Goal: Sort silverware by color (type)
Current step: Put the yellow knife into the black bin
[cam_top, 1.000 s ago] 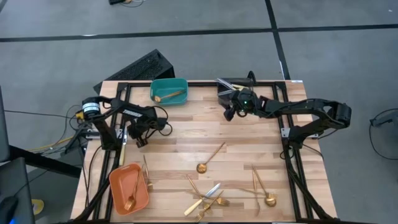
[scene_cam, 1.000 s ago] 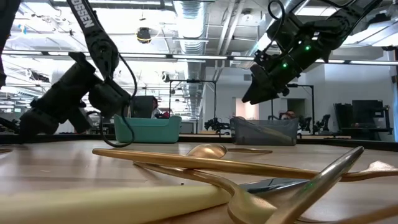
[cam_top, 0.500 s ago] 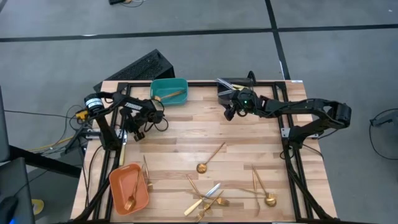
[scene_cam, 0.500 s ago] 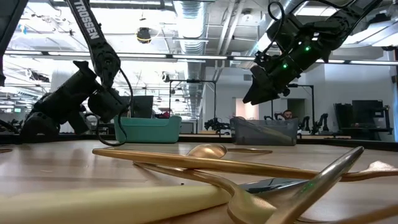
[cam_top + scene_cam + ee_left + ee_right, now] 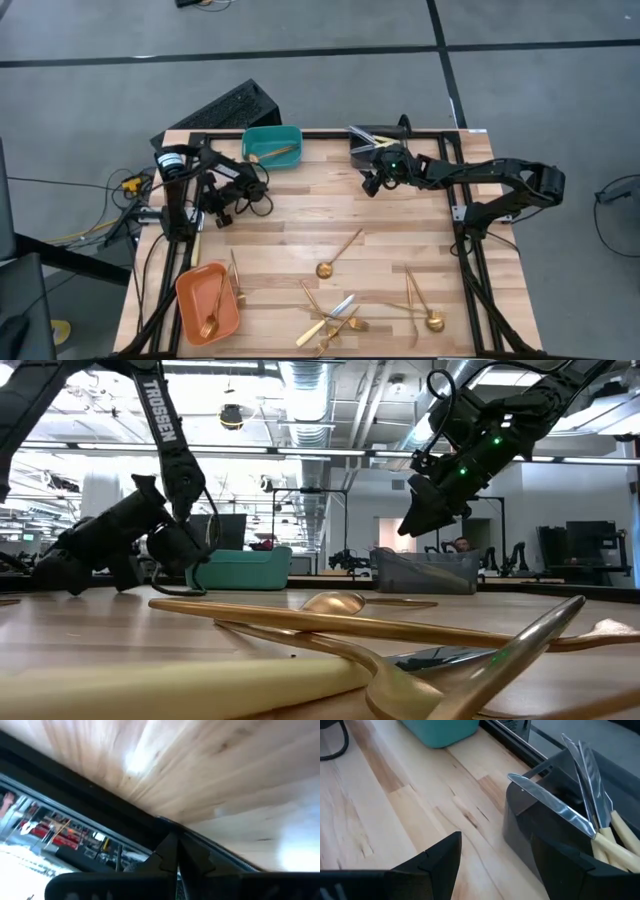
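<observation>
Gold silverware lies on the near half of the wooden table: a spoon, a heap of pieces, a spoon and fork, and a fork beside the orange bin. The orange bin holds a spoon and the teal bin holds one piece. Silver-bladed knives lean in the grey bin. My left gripper is shut and empty, low over the table's left side. My right gripper hangs open and empty just in front of the grey bin.
A black frame rail runs along the table's edge close to my left gripper. The teal and grey bins stand along the far edge, and the orange bin sits at the near left corner. A strip of bare wood lies between the two arms.
My left gripper has drawn back toward the table's left edge and sunk closer to the tabletop, tipping further downward and staying shut. My right gripper has held its place, open, in front of the grey bin.
</observation>
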Robot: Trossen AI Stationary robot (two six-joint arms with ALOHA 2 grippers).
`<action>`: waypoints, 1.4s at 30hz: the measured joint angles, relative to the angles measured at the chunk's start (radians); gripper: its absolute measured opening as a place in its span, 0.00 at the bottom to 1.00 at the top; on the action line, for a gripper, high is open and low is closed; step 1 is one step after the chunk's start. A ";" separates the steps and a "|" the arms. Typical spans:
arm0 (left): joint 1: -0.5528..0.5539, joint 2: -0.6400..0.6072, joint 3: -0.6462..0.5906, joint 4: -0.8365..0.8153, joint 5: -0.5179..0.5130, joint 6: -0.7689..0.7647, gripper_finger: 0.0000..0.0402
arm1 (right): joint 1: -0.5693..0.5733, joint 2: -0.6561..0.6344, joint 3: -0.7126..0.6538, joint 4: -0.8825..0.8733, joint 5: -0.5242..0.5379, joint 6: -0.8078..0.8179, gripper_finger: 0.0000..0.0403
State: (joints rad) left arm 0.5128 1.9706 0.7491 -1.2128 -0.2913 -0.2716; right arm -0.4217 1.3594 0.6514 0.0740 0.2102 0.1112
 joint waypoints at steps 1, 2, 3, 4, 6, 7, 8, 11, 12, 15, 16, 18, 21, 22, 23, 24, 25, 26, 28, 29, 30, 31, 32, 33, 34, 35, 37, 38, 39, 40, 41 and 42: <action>-0.014 -0.001 0.015 -0.008 -0.001 0.003 0.00 | 0.000 0.000 0.000 0.000 0.000 -0.001 0.66; -0.028 -0.012 0.030 -0.005 -0.001 0.020 0.00 | 0.000 0.000 0.000 0.002 0.000 -0.004 0.66; -0.043 -0.026 0.053 -0.001 -0.001 0.045 0.00 | 0.000 0.000 0.000 0.005 0.000 -0.004 0.66; -0.052 -0.038 0.074 -0.004 0.001 0.054 0.00 | 0.000 0.000 0.000 0.005 0.000 -0.004 0.66; -0.063 -0.081 0.115 0.012 0.029 0.059 0.00 | 0.003 0.000 0.000 0.013 0.000 -0.004 0.66; -0.067 -0.099 0.135 0.030 0.025 0.059 0.00 | 0.003 0.000 0.000 0.013 0.000 -0.004 0.66; -0.071 -0.114 0.149 0.042 0.024 0.059 0.00 | 0.005 0.000 0.000 0.013 0.000 -0.004 0.66; -0.088 -0.155 0.216 0.098 0.061 0.070 0.00 | 0.010 0.000 0.000 0.017 0.000 0.001 0.66; -0.092 -0.171 0.238 0.117 0.063 0.073 0.00 | 0.011 0.000 0.000 0.021 0.000 0.002 0.66; -0.106 -0.215 0.304 0.135 0.071 0.089 0.00 | 0.014 0.000 0.000 0.027 0.000 0.006 0.66; -0.108 -0.232 0.327 0.138 0.079 0.091 0.00 | 0.016 0.000 0.000 0.029 0.000 0.012 0.66; -0.110 -0.274 0.366 0.157 0.090 0.091 0.00 | 0.018 0.000 0.000 0.037 0.000 0.035 0.66; -0.115 -0.347 0.388 0.163 0.099 0.076 0.00 | 0.037 0.000 0.000 0.038 0.000 0.065 0.66; -0.117 -0.376 0.383 0.164 0.098 0.065 0.00 | 0.050 0.000 0.000 0.031 0.000 0.069 0.66; -0.122 -0.404 0.374 0.169 0.095 0.050 0.00 | 0.064 0.000 0.000 0.026 0.000 0.074 0.66; -0.127 -0.431 0.360 0.168 0.091 0.035 0.00 | 0.078 0.000 0.000 0.024 0.000 0.077 0.66; -0.132 -0.452 0.343 0.166 0.082 0.019 0.00 | 0.092 0.000 0.000 0.020 0.000 0.080 0.66; -0.144 -0.476 0.319 0.171 0.074 -0.004 0.00 | 0.107 0.000 0.000 0.018 0.000 0.082 0.66; -0.168 -0.522 0.261 0.209 0.071 -0.037 0.00 | 0.136 0.000 0.000 0.016 0.000 0.083 0.66; -0.184 -0.543 0.229 0.241 0.075 -0.055 0.00 | 0.152 0.000 0.000 0.016 0.000 0.088 0.66; -0.200 -0.560 0.194 0.277 0.079 -0.073 0.00 | 0.167 0.000 0.000 0.016 0.000 0.097 0.66; -0.217 -0.573 0.158 0.310 0.081 -0.091 0.00 | 0.186 0.000 0.000 0.012 0.000 0.099 0.66; -0.235 -0.581 0.123 0.341 0.083 -0.112 0.00 | 0.207 -0.001 0.000 0.005 0.000 0.104 0.66; -0.252 -0.586 0.092 0.365 0.086 -0.131 0.00 | 0.229 -0.010 0.000 -0.014 0.000 0.111 0.66; -0.267 -0.588 0.064 0.388 0.097 -0.142 0.00 | 0.253 -0.020 0.000 -0.037 0.000 0.118 0.66; -0.282 -0.588 0.039 0.407 0.108 -0.150 0.01 | 0.278 -0.028 0.000 -0.053 0.000 0.123 0.66; -0.313 -0.578 -0.007 0.456 0.122 -0.180 0.04 | 0.328 -0.049 0.001 -0.114 0.000 0.128 0.66; -0.328 -0.572 -0.027 0.482 0.127 -0.187 0.06 | 0.353 -0.064 -0.001 -0.153 0.000 0.135 0.66; -0.344 -0.563 -0.045 0.508 0.133 -0.189 0.08 | 0.380 -0.078 -0.002 -0.173 0.004 0.150 0.66; -0.359 -0.556 -0.062 0.538 0.138 -0.187 0.11 | 0.406 -0.093 0.000 -0.185 0.021 0.160 0.66; -0.372 -0.548 -0.076 0.569 0.149 -0.180 0.14 | 0.433 -0.110 0.001 -0.213 0.043 0.176 0.66; -0.384 -0.537 -0.087 0.596 0.156 -0.173 0.17 | 0.460 -0.127 0.000 -0.246 0.069 0.189 0.66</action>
State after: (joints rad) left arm 0.1289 1.4335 0.6623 -0.6163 -0.1350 -0.4442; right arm 0.0381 1.2321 0.6517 -0.1718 0.2788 0.3003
